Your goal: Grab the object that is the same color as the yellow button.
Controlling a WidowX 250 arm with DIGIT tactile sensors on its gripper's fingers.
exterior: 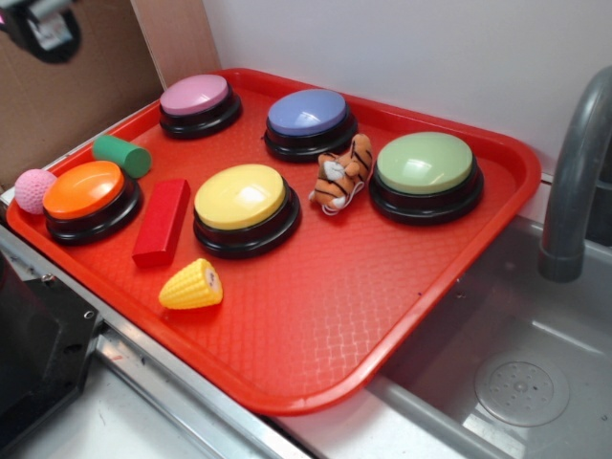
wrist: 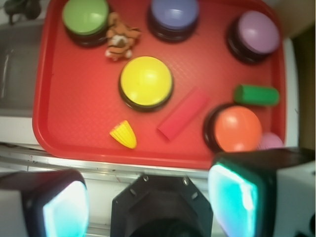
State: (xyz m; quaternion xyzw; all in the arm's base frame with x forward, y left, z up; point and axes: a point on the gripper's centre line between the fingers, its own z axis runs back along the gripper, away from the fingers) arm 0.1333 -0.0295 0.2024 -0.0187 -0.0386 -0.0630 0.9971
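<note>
The object, a small yellow toy corn piece (exterior: 192, 286) (wrist: 124, 134), lies on the red tray (exterior: 382, 287) near its front edge, just in front of the yellow button (exterior: 241, 198) (wrist: 146, 81). In the wrist view my gripper (wrist: 150, 195) hovers high above the tray's near edge, well short of the corn. It is open, its fingers (wrist: 237, 192) spread wide with nothing between them. Part of the arm (exterior: 43, 27) shows in the exterior view's top left corner.
A red block (exterior: 162, 221) lies left of the yellow button, with an orange button (exterior: 84, 190), green cylinder (exterior: 122, 155) and pink ball (exterior: 34, 190) beyond. Plush tiger (exterior: 342, 174), green (exterior: 425, 164), blue (exterior: 307, 113) and pink (exterior: 195, 96) buttons sit behind. Sink (exterior: 516, 382) and faucet (exterior: 574, 191) stand right.
</note>
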